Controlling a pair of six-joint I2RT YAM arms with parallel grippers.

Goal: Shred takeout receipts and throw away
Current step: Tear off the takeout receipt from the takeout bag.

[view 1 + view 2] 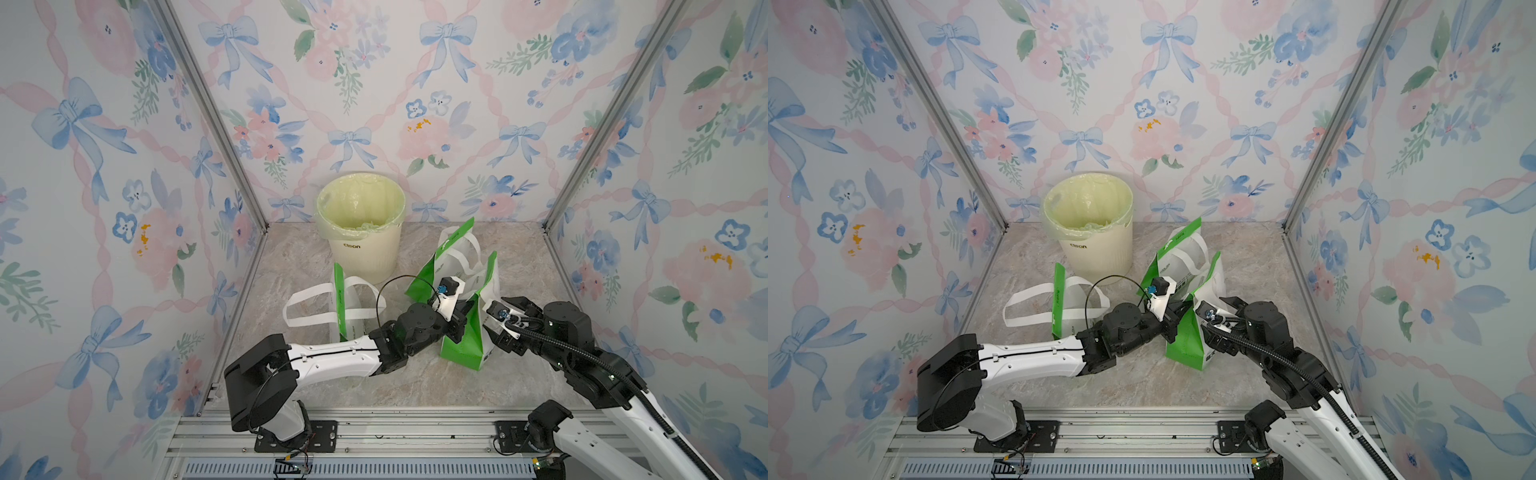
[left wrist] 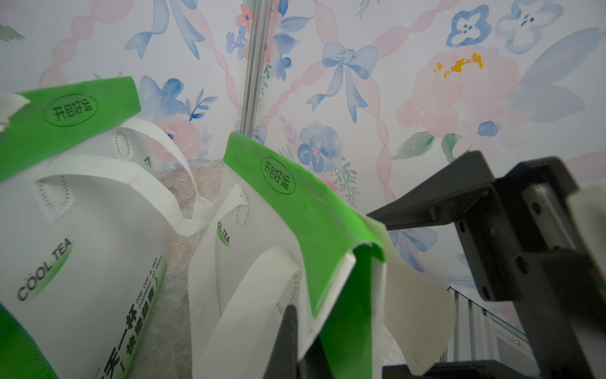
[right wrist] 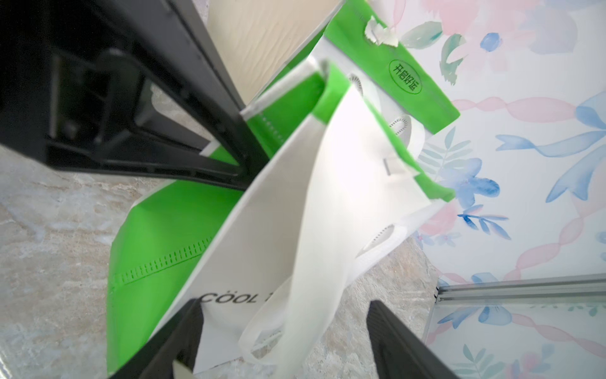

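the receipt (image 2: pixel 416 311), a thin limp slip, hangs off the green top edge of the near bag (image 2: pixel 311 213); it should tear easily, so take its free lower half. your left hand (image 1: pixel 463 318) is pinched shut on that bag's top, and your right hand (image 3: pixel 283 305) gapes wide and empty beside the slip.

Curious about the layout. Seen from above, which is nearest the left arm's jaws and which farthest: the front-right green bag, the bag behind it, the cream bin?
1. Front-right green bag: the left arm's jaws are shut on its edge.
2. Bag behind it, slightly farther back.
3. Cream bin, at the back, leftward.
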